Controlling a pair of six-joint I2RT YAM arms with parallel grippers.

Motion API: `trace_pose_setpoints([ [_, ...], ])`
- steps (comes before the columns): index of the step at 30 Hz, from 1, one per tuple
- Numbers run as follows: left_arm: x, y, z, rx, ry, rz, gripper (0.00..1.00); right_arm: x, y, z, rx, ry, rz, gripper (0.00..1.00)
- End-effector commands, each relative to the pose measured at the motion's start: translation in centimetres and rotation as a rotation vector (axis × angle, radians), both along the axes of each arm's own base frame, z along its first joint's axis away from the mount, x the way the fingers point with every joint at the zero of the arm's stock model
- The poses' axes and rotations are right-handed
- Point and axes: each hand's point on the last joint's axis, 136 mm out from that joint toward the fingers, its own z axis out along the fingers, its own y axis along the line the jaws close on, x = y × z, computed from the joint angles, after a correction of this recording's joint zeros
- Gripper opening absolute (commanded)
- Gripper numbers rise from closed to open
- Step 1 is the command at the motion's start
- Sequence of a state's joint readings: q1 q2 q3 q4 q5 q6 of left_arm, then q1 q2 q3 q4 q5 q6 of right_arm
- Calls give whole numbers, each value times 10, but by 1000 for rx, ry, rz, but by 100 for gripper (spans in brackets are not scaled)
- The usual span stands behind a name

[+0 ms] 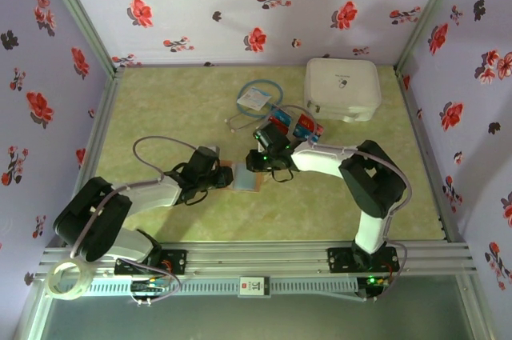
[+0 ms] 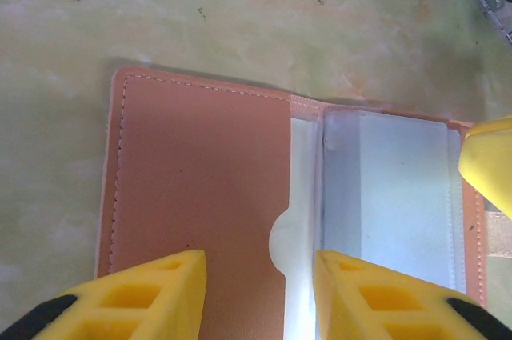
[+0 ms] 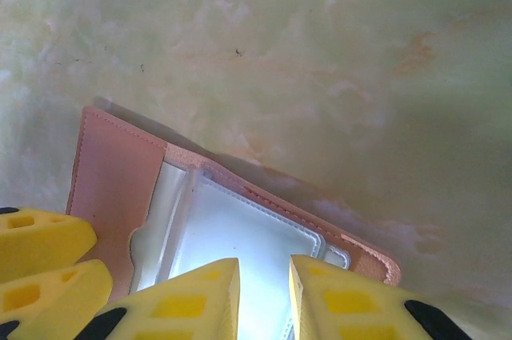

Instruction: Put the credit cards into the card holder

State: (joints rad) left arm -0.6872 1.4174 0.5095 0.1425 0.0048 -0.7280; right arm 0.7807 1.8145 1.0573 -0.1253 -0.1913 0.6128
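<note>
At the far left of the near rail, I see a tape roll (image 1: 68, 280) lying beside the left arm's base. Moving right across the table (image 1: 160, 124), my left gripper (image 1: 218, 177) is down at the left edge of the holder (image 1: 244, 180). In the left wrist view its 2 yellow fingers (image 2: 160, 300) stand apart with nothing pinched between them, so I read it as released. The gap looks down onto the holder.

The holder lies open and flat on the table, between the 2 grippers. In the left wrist view its pinkish-tan flap (image 2: 200, 180) is on the left, with a rounded notch cut in its inner edge. The clear greyish sleeves (image 2: 392, 188) are on the right. Behind the holder, toward the back wall, a white tag (image 1: 254, 100) with a blue cord loop lies on the table.

My right gripper (image 1: 258, 169) is down over the holder's right side. In the right wrist view its fingers are close together with only a narrow gap, and the bright sleeve shows in that gap. I cannot tell whether they pinch the sleeve or merely sit over it. 1 of its fingertips shows at the right edge of the left wrist view, at the sleeves' outer edge.

Further right, the cards (image 1: 294, 124) lie in a loose red and blue bunch on the table. They are apart from the holder and just beside the near left corner of the case (image 1: 342, 88), a white square with rounded corners near the back right corner.
</note>
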Motion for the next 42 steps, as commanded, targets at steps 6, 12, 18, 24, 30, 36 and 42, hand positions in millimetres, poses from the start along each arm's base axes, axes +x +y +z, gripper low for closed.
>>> trace_pose_setpoints([
  [6,-4,-2,-8,-3,13,-6,40,3,4,-9,0,19,-6,24],
  [12,-4,-3,-9,-6,0,-19,47,1,5,-20,3,42,-11,28],
  [18,-5,-6,-10,-27,-24,-44,51,0,15,-21,48,66,-11,28],
  [24,-8,-9,-10,-51,-46,-75,54,0,23,-22,75,80,-13,28],
  [30,-13,-12,-9,-56,-72,-114,55,0,23,-24,82,90,-24,29],
  [36,-18,-12,-14,-27,-71,-149,55,1,26,-25,91,96,-31,30],
  [42,-21,-14,-20,2,-64,-179,56,0,26,-25,92,99,-32,31],
])
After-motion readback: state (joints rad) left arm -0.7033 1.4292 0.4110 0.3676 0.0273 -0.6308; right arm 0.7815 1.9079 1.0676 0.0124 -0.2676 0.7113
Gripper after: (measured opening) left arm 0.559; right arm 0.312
